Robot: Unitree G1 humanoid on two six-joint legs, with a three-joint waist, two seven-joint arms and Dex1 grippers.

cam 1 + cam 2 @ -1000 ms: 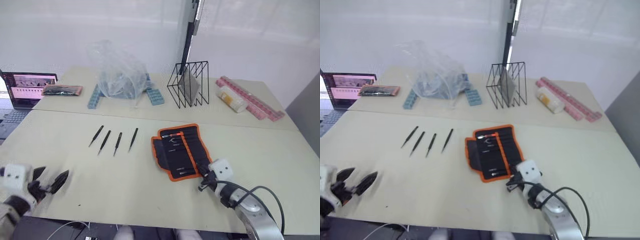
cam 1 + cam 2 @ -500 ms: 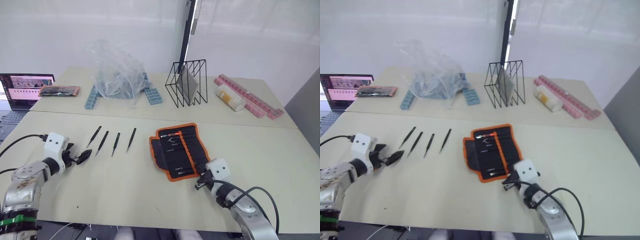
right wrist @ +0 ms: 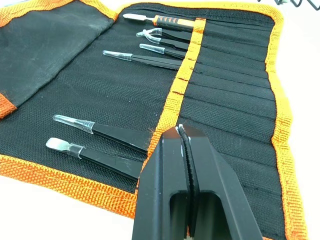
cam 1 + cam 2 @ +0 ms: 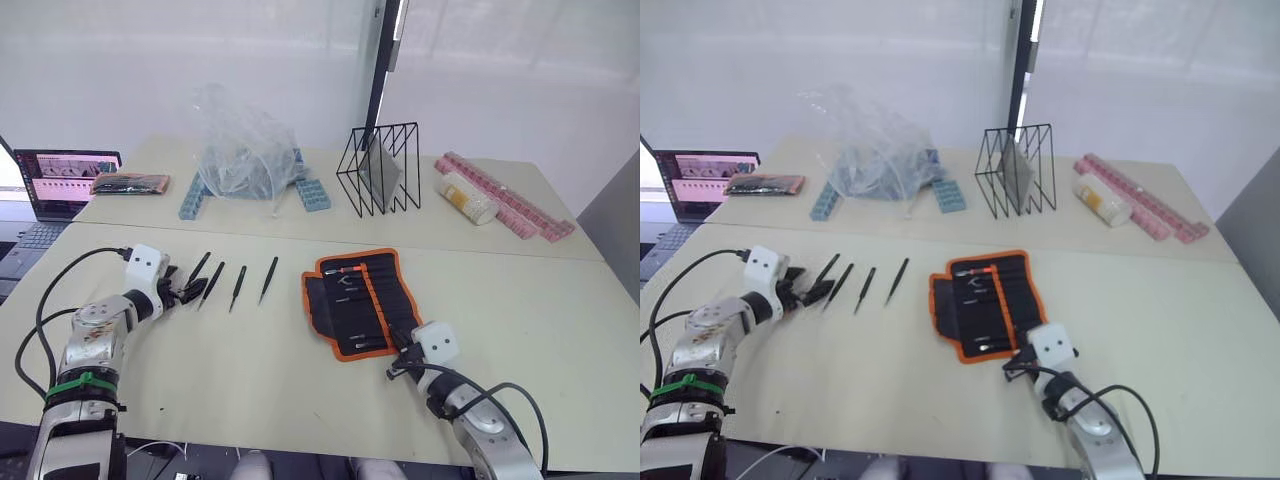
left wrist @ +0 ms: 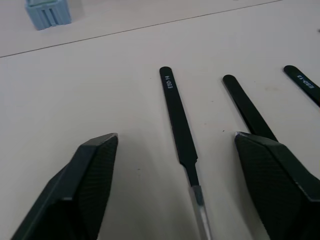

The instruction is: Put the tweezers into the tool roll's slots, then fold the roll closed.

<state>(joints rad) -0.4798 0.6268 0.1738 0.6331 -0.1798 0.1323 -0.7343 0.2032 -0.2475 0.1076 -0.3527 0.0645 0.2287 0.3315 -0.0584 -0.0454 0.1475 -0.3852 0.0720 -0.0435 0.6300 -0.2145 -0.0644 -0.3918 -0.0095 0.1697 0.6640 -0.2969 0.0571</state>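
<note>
Several slim black tweezers (image 4: 237, 287) lie side by side on the table, left of the tool roll (image 4: 323, 312). My left gripper (image 4: 188, 292) is open at the near end of the leftmost tweezer (image 5: 177, 115), which lies between its fingers (image 5: 95, 170). The black roll with orange edging lies unfolded, and several capped tools (image 3: 150, 60) sit in its slots (image 3: 225, 95). My right gripper (image 3: 182, 132) is shut at the roll's near edge, over the orange middle strip. I see nothing between its fingers.
Along the back of the table are a laptop (image 4: 65, 180), a flat dark pouch (image 4: 130, 184), a clear plastic bag over blue blocks (image 4: 240, 150), a black wire rack (image 4: 380, 168), a clear cylinder (image 4: 465, 197) and a pink strip (image 4: 520, 210).
My left arm has come forward from the table's front left edge to the leftmost tweezer, gripper still open. The right gripper has stayed at the roll's near edge.
</note>
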